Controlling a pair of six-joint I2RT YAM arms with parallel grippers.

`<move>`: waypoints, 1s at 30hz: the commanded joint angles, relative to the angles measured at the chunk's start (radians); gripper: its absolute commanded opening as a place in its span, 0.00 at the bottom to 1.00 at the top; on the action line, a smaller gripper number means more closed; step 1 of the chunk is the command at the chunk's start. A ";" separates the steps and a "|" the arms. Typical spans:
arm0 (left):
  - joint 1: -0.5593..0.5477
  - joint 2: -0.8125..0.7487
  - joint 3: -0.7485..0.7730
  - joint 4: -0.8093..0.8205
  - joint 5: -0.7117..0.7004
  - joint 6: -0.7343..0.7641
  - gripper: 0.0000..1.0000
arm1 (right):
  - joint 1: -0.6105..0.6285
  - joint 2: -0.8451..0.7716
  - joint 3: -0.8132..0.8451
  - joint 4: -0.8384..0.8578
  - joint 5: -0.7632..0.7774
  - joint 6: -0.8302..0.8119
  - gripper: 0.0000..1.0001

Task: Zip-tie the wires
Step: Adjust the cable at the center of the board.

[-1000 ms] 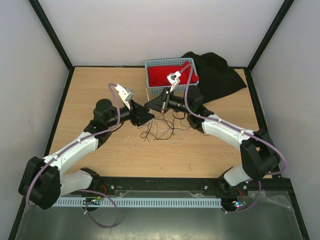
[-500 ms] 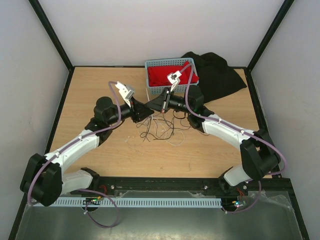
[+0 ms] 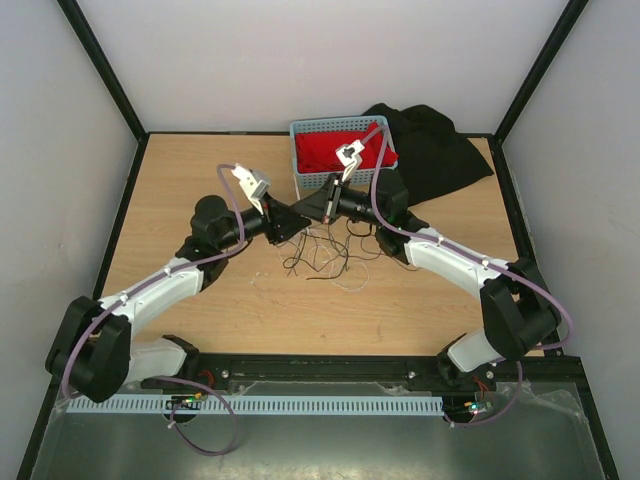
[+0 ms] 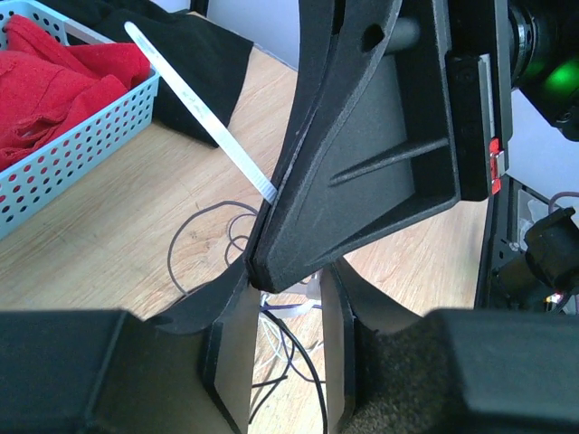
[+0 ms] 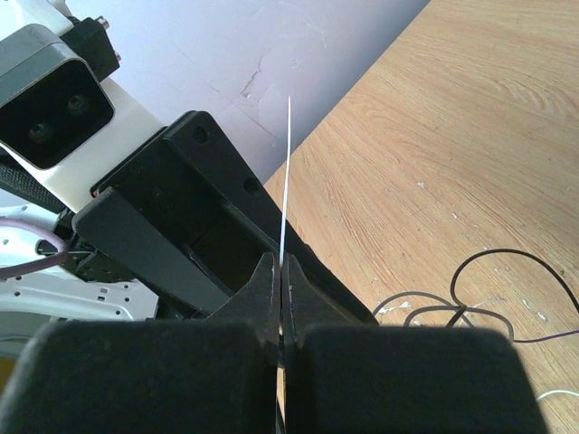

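Observation:
The wires lie in a loose, mostly black tangle on the table in front of both grippers; they also show in the left wrist view. My right gripper is shut on the zip tie, seen edge-on as a thin white line rising from its jaws. In the left wrist view the zip tie is a straight white strip slanting up from the right gripper's tip. My left gripper is open, its jaws standing either side of that tip. From above the two grippers meet tip to tip.
A blue basket holding red cloth stands just behind the grippers. A black cloth lies at the back right. Black frame posts edge the table.
My left gripper has shifted only slightly, its tip still at the right gripper's tip. The right arm has held still with the zip tie.

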 commanded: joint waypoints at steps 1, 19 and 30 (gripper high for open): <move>-0.027 0.038 -0.027 0.078 0.084 -0.034 0.35 | 0.005 0.003 0.063 0.063 0.018 0.028 0.00; -0.030 0.056 -0.075 0.146 0.085 -0.055 0.11 | 0.004 0.004 0.087 0.055 0.028 0.013 0.00; -0.044 0.069 -0.130 0.156 0.071 -0.067 0.05 | -0.004 0.029 0.164 0.023 0.034 -0.017 0.00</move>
